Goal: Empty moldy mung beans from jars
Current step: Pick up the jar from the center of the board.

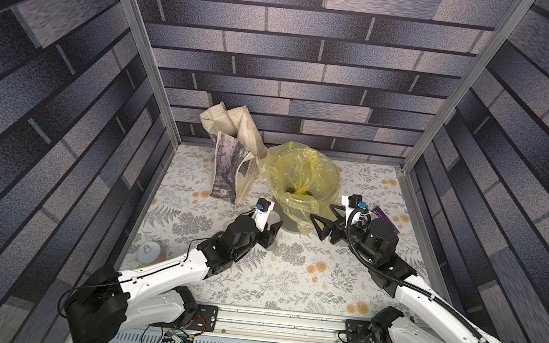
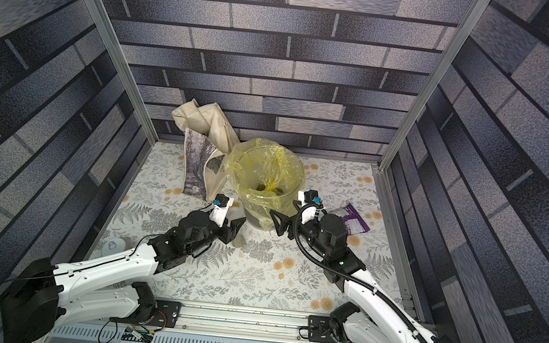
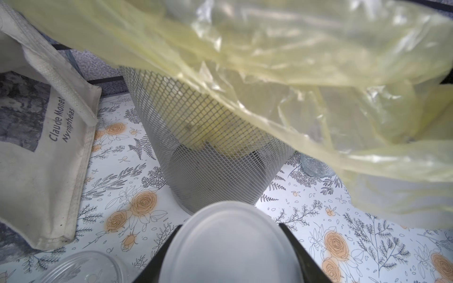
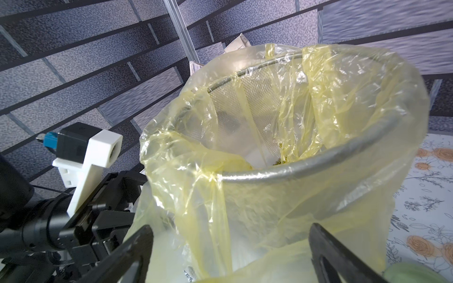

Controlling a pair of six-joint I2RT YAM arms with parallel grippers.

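Your left tool [image 1: 269, 235] is clamped on a jar [image 3: 230, 245], whitish lid on, just in front of the wire bin [image 3: 220, 147] on the flowered desk [image 1: 289, 278]. Your right tool [image 1: 323, 219] stands at the bin's near side with its fingers wide apart. A fold of the yellow bag [image 1: 301, 168] hangs between them and nothing is gripped. The mung beans [image 1: 298, 191] lie in a small dark heap at the bottom of the bag inside the bin, as both top views show. In the left wrist view a second clear jar [image 3: 83, 267] sits close beside the held one, too blurred to tell how it stands. In the right wrist view a pale green lid [image 4: 414, 273] shows just beyond the right tool. A cream cloth tote [image 1: 231, 168] stands upright just beside the bin, and a purple packet [image 1: 384, 218] lies flat on the desk behind your right arm.
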